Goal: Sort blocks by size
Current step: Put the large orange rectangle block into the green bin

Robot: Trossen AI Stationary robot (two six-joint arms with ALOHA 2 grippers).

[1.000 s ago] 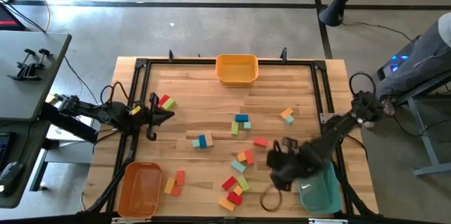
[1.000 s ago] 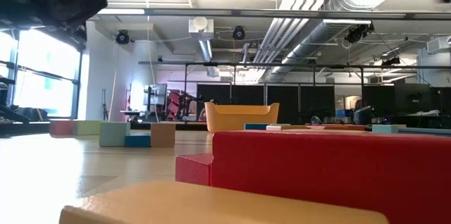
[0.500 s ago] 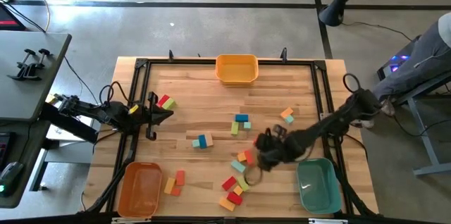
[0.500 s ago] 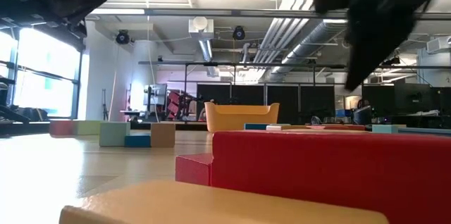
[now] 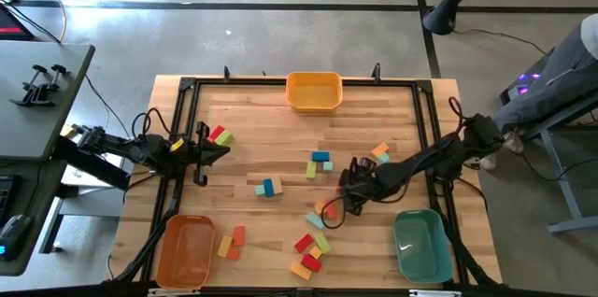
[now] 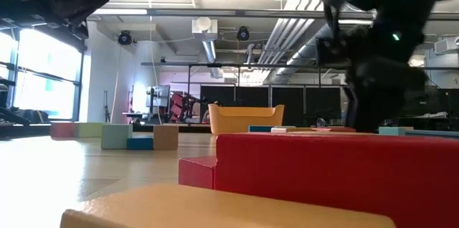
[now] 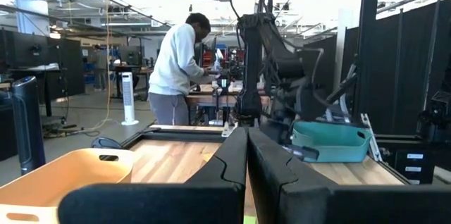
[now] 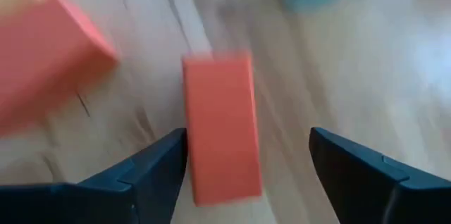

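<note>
Right gripper (image 8: 246, 157) swung over, straddling red-orange block (image 8: 220, 125).

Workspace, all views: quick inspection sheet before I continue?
Surface: wooden table, black frame around it.
Job's things: blocks scattered mid-table; red-orange block under the right gripper.
Containers: yellow bin, orange bin, teal bin at the edges.
Grippers: left gripper shut, idle at the left edge; right gripper open over the block.
Cables: loops along both arms.
Surroundings: person at a bench behind.
</note>
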